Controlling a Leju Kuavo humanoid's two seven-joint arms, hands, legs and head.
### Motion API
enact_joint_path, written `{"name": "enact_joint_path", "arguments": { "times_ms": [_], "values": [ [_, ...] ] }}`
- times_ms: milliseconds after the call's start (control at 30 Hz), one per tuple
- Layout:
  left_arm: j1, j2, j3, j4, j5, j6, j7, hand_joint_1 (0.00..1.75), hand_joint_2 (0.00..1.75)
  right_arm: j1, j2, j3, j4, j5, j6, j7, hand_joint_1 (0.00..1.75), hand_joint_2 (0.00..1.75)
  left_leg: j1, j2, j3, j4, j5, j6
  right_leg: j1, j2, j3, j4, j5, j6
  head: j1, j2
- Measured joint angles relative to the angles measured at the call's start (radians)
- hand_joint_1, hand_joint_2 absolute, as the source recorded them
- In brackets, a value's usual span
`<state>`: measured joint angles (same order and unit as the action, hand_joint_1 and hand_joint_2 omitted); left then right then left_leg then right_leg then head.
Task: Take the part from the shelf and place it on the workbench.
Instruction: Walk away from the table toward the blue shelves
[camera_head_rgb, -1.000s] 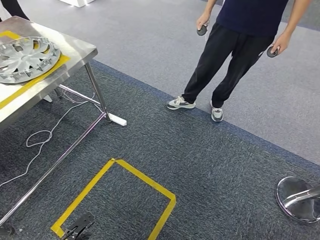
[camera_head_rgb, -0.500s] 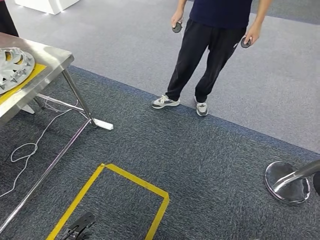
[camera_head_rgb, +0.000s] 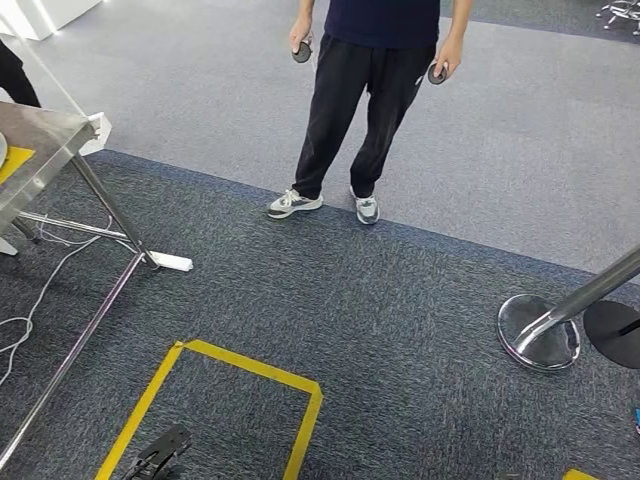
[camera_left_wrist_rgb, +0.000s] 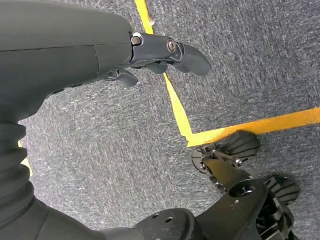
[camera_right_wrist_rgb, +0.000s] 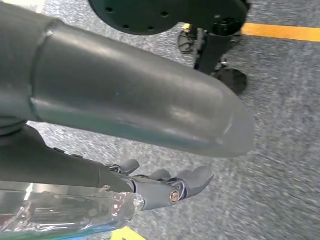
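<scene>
Carpet (camera_head_rgb: 362, 320) lies between workbench corner (camera_head_rgb: 72, 130) and stand base (camera_head_rgb: 540, 335); both robot hands (camera_left_wrist_rgb: 166, 52) (camera_right_wrist_rgb: 166, 187) hang released.

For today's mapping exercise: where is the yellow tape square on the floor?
In the head view, the yellow tape square lies low and left of centre on the dark carpet, beside the steel workbench.
</scene>
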<state>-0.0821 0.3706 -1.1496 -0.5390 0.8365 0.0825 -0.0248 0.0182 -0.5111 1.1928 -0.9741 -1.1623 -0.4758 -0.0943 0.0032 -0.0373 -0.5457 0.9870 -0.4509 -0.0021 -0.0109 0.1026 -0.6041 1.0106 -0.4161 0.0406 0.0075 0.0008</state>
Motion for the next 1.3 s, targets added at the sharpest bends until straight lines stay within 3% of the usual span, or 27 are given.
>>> {"name": "enact_joint_path", "arguments": {
  "times_ms": [67,133,167,200,233,267,333,400,433,500,567,667,700,733,767,800,867,933,1000,1033,1100,1133,1200,1233,1267,1300],
  "values": [
    [-0.001,0.000,0.001,0.000,0.000,-0.001,0.000,0.00,1.75,0.002,0.001,-0.002,0.002,0.002,0.001,0.001,0.00,0.00,0.002,0.017,0.002,-0.005,0.004,0.011,0.002,-0.031,-0.023,0.041,-0.026,0.009,0.004,0.000],
    [0.000,0.001,0.001,0.001,-0.001,-0.003,0.000,0.00,1.75,-0.001,0.003,-0.005,0.003,0.005,0.002,0.002,0.00,0.00,0.001,0.035,0.002,-0.006,0.004,0.018,0.003,-0.077,-0.080,0.164,-0.088,0.016,0.008,0.000],
    [0.001,0.000,0.001,0.001,-0.001,-0.004,0.000,0.00,1.75,-0.002,0.004,-0.007,0.003,0.006,0.002,0.002,0.00,0.00,0.000,0.044,0.002,-0.006,0.003,0.020,0.003,-0.088,-0.112,0.234,-0.117,0.019,0.007,0.000],
    [0.002,0.000,0.001,0.002,-0.002,-0.004,0.000,0.00,1.75,-0.001,0.006,-0.009,0.004,0.007,0.002,0.003,0.00,0.00,-0.001,0.054,0.003,-0.005,0.002,0.021,0.002,-0.093,-0.134,0.282,-0.132,0.020,0.007,0.000],
    [0.002,0.000,0.001,0.002,-0.002,-0.004,0.000,0.00,1.75,0.000,0.007,-0.010,0.005,0.007,0.002,0.004,0.00,0.00,-0.002,0.063,0.004,-0.005,0.001,0.021,0.002,-0.096,-0.138,0.293,-0.127,0.020,0.008,0.000],
    [0.001,-0.001,0.001,0.002,-0.002,-0.005,0.000,0.00,1.75,0.001,0.008,-0.012,0.005,0.008,0.002,0.005,0.00,0.00,-0.002,0.071,0.006,-0.005,0.000,0.020,0.002,-0.098,-0.119,0.260,-0.104,0.020,0.007,0.000],
    [0.001,-0.001,0.001,0.002,-0.002,-0.005,0.000,0.00,1.75,0.001,0.009,-0.016,0.006,0.010,0.002,0.005,0.00,0.00,-0.004,0.086,0.012,-0.005,-0.004,0.015,0.003,-0.123,-0.042,0.118,-0.044,0.018,0.008,0.000],
    [0.000,0.000,0.001,0.002,-0.002,-0.005,0.000,0.00,1.75,-0.003,0.010,-0.020,0.007,0.013,0.002,0.005,0.00,0.00,-0.009,0.099,0.015,-0.002,-0.009,0.007,0.007,-0.145,0.013,0.021,-0.019,0.008,0.007,0.000],
    [-0.001,0.001,0.001,0.003,-0.002,-0.005,0.000,0.00,1.75,-0.003,0.011,-0.021,0.007,0.014,0.002,0.005,0.00,0.00,-0.012,0.104,0.016,-0.001,-0.010,0.003,0.009,-0.147,0.019,0.008,-0.020,0.003,0.006,0.000],
    [-0.002,0.001,0.001,0.003,-0.002,-0.005,0.000,0.00,1.75,-0.001,0.012,-0.022,0.008,0.015,0.002,0.005,0.00,0.00,-0.011,0.113,0.017,-0.001,-0.012,-0.005,0.009,-0.129,0.017,0.007,-0.016,-0.011,0.006,0.000],
    [-0.004,0.001,0.001,0.003,-0.003,-0.005,0.000,0.00,1.75,-0.001,0.012,-0.022,0.009,0.015,0.002,0.005,0.00,0.00,-0.008,0.090,0.004,0.030,-0.038,-0.014,0.007,-0.114,0.016,0.003,-0.011,-0.023,0.004,0.000],
    [-0.002,0.000,0.001,0.003,-0.003,-0.006,0.001,0.00,1.75,-0.004,0.012,-0.024,0.010,0.015,0.002,0.005,0.00,0.00,-0.006,0.048,-0.082,0.213,-0.131,-0.021,0.006,-0.090,0.013,0.000,-0.007,-0.033,0.002,0.000],
    [0.000,-0.001,0.000,0.003,-0.003,-0.006,0.001,0.00,1.75,-0.003,0.012,-0.024,0.011,0.015,0.002,0.005,0.00,0.00,-0.006,0.045,-0.111,0.269,-0.148,-0.021,0.006,-0.081,0.012,0.000,-0.007,-0.034,0.002,0.000],
    [0.001,-0.001,0.000,0.004,-0.003,-0.006,0.001,0.00,1.75,-0.002,0.013,-0.023,0.011,0.015,0.002,0.005,0.00,0.00,-0.006,0.044,-0.127,0.295,-0.146,-0.021,0.006,-0.071,0.012,0.000,-0.007,-0.034,0.002,0.000],
    [0.002,-0.002,0.000,0.004,-0.003,-0.006,0.001,0.00,1.75,-0.001,0.013,-0.023,0.012,0.015,0.002,0.005,0.00,0.00,-0.005,0.043,-0.123,0.279,-0.123,-0.020,0.005,-0.061,0.012,0.000,-0.006,-0.033,0.002,0.000],
    [0.002,-0.002,0.000,0.004,-0.003,-0.006,0.001,0.00,1.75,-0.001,0.013,-0.023,0.012,0.015,0.002,0.005,0.00,0.00,-0.004,0.039,-0.101,0.227,-0.085,-0.019,0.004,-0.051,0.013,0.000,-0.006,-0.032,0.002,0.000],
    [0.001,-0.001,0.000,0.004,-0.003,-0.006,0.001,0.00,1.75,-0.003,0.013,-0.023,0.012,0.015,0.002,0.005,0.00,0.00,0.002,0.009,-0.037,0.088,-0.018,-0.018,0.004,-0.032,0.011,0.004,-0.004,-0.025,0.002,0.000],
    [-0.001,-0.002,0.001,0.004,-0.003,-0.006,0.002,0.00,1.75,-0.004,0.014,-0.024,0.013,0.017,0.002,0.005,0.00,0.00,0.005,-0.017,-0.005,0.014,0.000,-0.015,0.004,-0.014,0.002,0.007,-0.001,-0.015,0.002,0.000],
    [-0.002,-0.002,0.001,0.005,-0.003,-0.006,0.002,0.00,1.75,0.000,0.014,-0.025,0.014,0.018,0.002,0.006,0.00,0.00,0.003,-0.009,-0.004,0.006,-0.002,-0.005,0.001,0.001,-0.007,0.004,0.005,-0.003,0.002,0.000],
    [-0.002,-0.003,0.001,0.005,-0.003,-0.006,0.002,0.00,1.75,0.003,0.014,-0.025,0.014,0.019,0.002,0.006,0.00,0.00,0.003,-0.001,-0.004,0.004,0.000,0.001,0.001,-0.003,-0.012,0.008,0.002,0.002,0.003,0.000],
    [-0.003,-0.003,0.003,0.005,-0.003,-0.006,0.002,0.00,1.75,0.004,0.014,-0.025,0.014,0.021,0.002,0.009,0.00,0.00,0.004,0.018,-0.002,-0.001,0.004,0.012,0.003,-0.040,-0.044,0.068,-0.034,0.010,0.008,0.000],
    [-0.002,-0.002,0.005,0.005,-0.003,-0.007,0.002,0.00,1.75,0.004,0.014,-0.027,0.014,0.023,0.002,0.010,0.00,0.00,0.003,0.027,-0.001,-0.001,0.004,0.015,0.004,-0.066,-0.071,0.130,-0.066,0.013,0.010,0.000],
    [0.001,-0.003,0.006,0.006,-0.003,-0.008,0.002,0.00,1.75,0.003,0.014,-0.029,0.014,0.026,0.002,0.014,0.00,0.00,-0.001,0.046,-0.001,-0.001,0.003,0.020,0.004,-0.090,-0.132,0.262,-0.122,0.017,0.011,0.000],
    [0.002,-0.003,0.006,0.007,-0.003,-0.009,0.002,0.00,1.75,0.005,0.015,-0.029,0.014,0.029,0.002,0.015,0.00,0.00,-0.002,0.055,-0.001,-0.001,0.002,0.021,0.004,-0.094,-0.145,0.293,-0.128,0.018,0.011,0.000],
    [0.002,-0.004,0.007,0.007,-0.003,-0.009,0.002,0.00,1.75,0.007,0.015,-0.030,0.014,0.031,0.002,0.015,0.00,0.00,-0.002,0.064,0.000,0.000,0.001,0.021,0.004,-0.096,-0.138,0.285,-0.115,0.018,0.011,0.000],
    [0.002,-0.005,0.007,0.007,-0.003,-0.010,0.002,0.00,1.75,0.009,0.015,-0.031,0.014,0.033,0.002,0.016,0.00,0.00,-0.002,0.072,0.002,0.000,-0.001,0.020,0.003,-0.100,-0.111,0.235,-0.087,0.017,0.011,0.000]
  ]
}}
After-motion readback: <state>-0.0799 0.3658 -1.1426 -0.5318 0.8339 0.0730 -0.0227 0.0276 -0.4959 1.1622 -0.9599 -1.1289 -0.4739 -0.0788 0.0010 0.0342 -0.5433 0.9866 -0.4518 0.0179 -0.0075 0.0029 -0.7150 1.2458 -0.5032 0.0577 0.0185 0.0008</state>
